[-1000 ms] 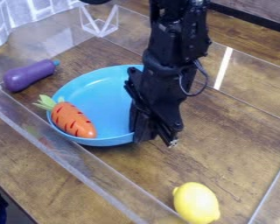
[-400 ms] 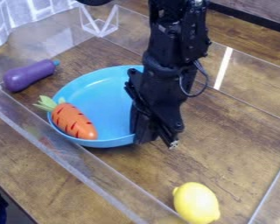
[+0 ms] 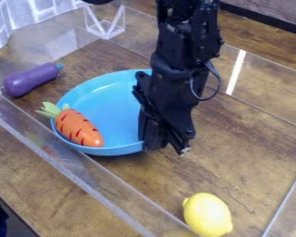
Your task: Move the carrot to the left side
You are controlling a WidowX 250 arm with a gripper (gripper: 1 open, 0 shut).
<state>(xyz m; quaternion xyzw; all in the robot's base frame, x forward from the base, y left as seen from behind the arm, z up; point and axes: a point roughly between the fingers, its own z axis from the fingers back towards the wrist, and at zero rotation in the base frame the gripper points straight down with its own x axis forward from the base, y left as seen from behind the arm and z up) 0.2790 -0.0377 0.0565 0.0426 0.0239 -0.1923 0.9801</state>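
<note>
While the claw hangs at the right-hand rim of the blue bowl, pointing straight down, the carrot lies across the bowl from it, on the left part of the bowl floor. So the carrot sits to the left of the claw as the camera sees it, with bare blue bowl between them and no contact. Its long axis runs on a slant, leafy green end up and to the left, blunt orange end down and to the right, towards the claw. The claw looks closed on the bowl's rim, though its dark tips are hard to make out against the bowl's edge. The carrot is small, bright orange with dark ridge lines.
</note>
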